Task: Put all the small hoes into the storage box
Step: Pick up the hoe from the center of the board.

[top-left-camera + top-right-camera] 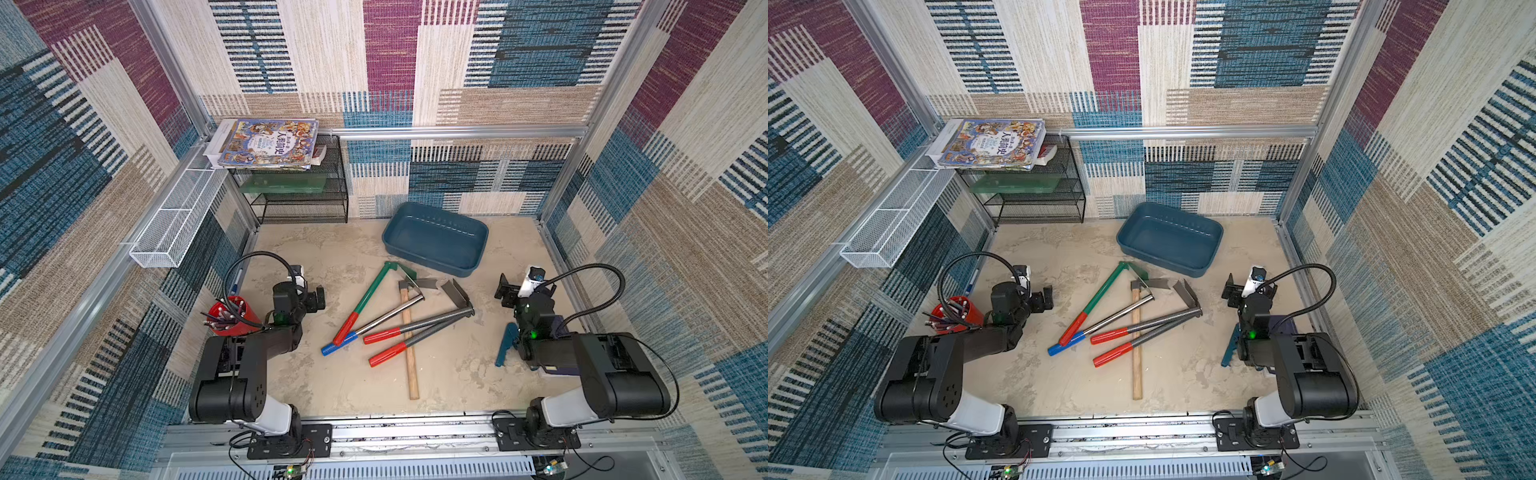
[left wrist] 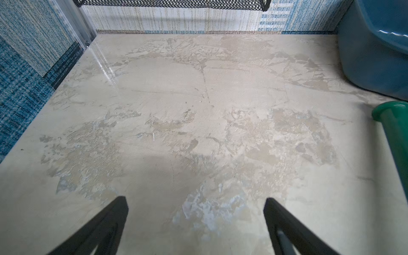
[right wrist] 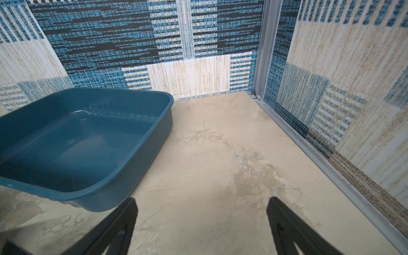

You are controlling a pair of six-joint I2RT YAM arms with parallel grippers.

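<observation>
bold Chinese title on the book (image 1: 270, 143), small hoes (image 1: 407, 318) piled crossed just before the glossy teal storage box (image 1: 434, 239), my left claw (image 2: 196, 198) and right claw (image 3: 202, 199) both gaping, gripping nothing

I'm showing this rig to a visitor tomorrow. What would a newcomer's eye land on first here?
First, the tangle of long-handled garden tools with red, blue and green handles, crossed over one another mid-table. Right behind it sits the empty teal storage box, near the back wall. All round, the loud patchwork walls of plum, blue and beige compete for attention.
</observation>
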